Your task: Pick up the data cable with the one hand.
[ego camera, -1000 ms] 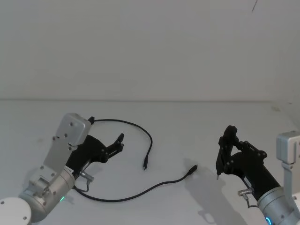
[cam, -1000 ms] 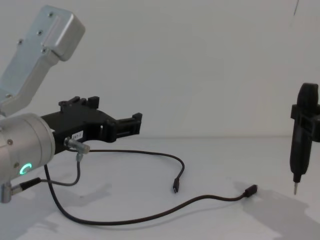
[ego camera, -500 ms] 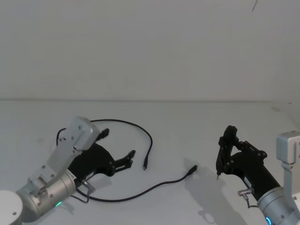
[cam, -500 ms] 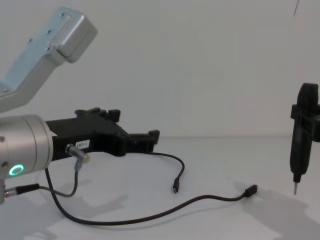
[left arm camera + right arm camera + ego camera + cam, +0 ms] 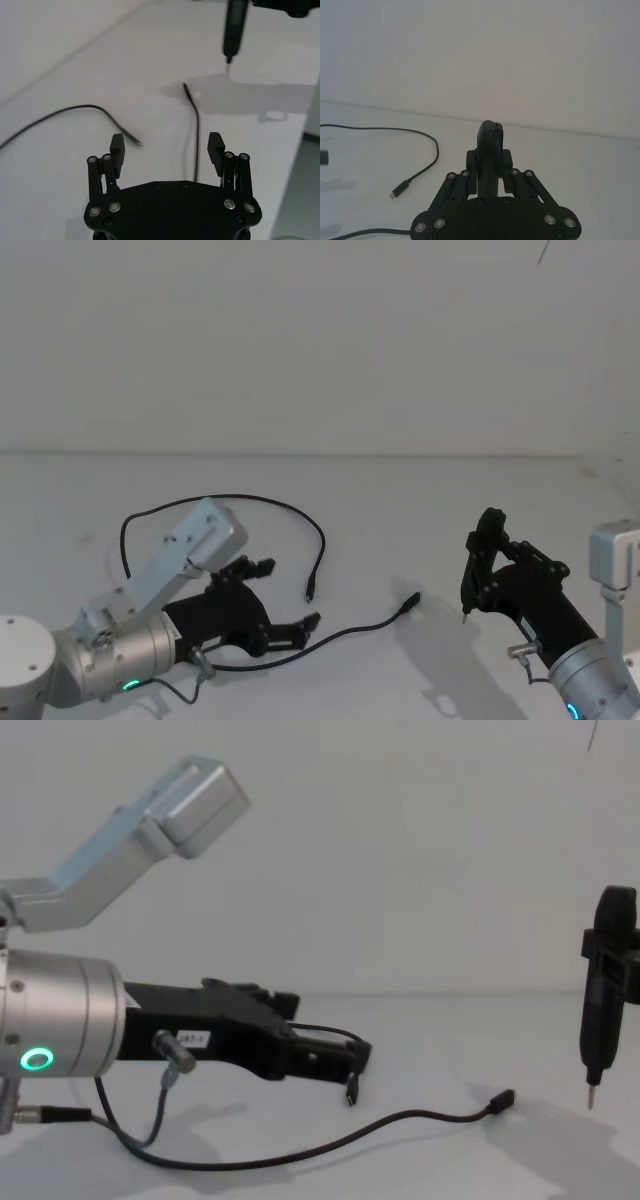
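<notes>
- Left gripper (image 5: 288,593) has swung right and nearer since the earlier frames, off the cable's far arc toward its near run; it now sits lower in the chest view (image 5: 350,1060).
- Right gripper (image 5: 480,560) is in the same place as before, at the right. The cable lies as it did.
- Count: one cable (image 5: 322,540), two plugs, two grippers, one pen tool (image 5: 595,1040), two grey wires (image 5: 165,1105).
- Cable lies loose on the table (image 5: 520,490). It arcs far and left from the first plug (image 5: 309,593), passes behind the left arm, then runs along the near side to the second plug (image 5: 409,601).
- The two plugs lie near each other at mid-table, apart, the second to the right.
- Left gripper: jaws spread wide, held well above the table. In the left wrist view the near run of cable passes between the fingertips (image 5: 117,142), closer to one side. Contact with the cable: cannot tell.
- Right gripper: fingers closed on the pen tool, tip pointing down, clear of the table, right of the second plug.
- Grey wire hangs in a loop from a metal plug on each gripper's body.
</notes>
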You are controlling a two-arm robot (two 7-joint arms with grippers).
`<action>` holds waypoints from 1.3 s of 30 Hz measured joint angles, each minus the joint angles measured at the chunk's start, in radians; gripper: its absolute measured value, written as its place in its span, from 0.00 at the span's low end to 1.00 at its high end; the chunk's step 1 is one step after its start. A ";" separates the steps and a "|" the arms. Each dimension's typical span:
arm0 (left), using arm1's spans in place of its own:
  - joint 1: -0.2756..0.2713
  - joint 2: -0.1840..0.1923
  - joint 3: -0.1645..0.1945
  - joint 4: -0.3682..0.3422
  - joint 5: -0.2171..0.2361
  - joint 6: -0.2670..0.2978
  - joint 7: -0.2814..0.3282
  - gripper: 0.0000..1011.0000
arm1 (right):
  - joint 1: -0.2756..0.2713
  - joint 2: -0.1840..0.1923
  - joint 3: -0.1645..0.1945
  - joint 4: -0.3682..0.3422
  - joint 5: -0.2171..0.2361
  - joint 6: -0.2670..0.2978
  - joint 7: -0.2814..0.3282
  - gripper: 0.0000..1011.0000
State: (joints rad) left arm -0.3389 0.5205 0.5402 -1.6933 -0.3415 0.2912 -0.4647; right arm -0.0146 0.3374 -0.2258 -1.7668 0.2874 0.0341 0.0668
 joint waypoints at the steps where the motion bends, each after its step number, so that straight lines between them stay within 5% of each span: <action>1: -0.004 0.000 0.003 0.001 -0.003 0.010 -0.008 0.99 | 0.000 0.000 0.000 0.000 0.000 0.000 0.000 0.28; 15: -0.113 -0.042 0.086 0.069 -0.038 0.195 -0.105 0.99 | 0.000 0.000 0.000 0.000 0.000 0.000 0.000 0.28; 39: -0.196 -0.149 0.148 0.187 -0.041 0.301 -0.064 0.99 | 0.000 0.000 0.000 0.000 0.000 0.000 0.000 0.28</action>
State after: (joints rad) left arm -0.5347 0.3715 0.6886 -1.5067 -0.3824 0.5919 -0.5286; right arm -0.0146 0.3374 -0.2258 -1.7668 0.2874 0.0341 0.0668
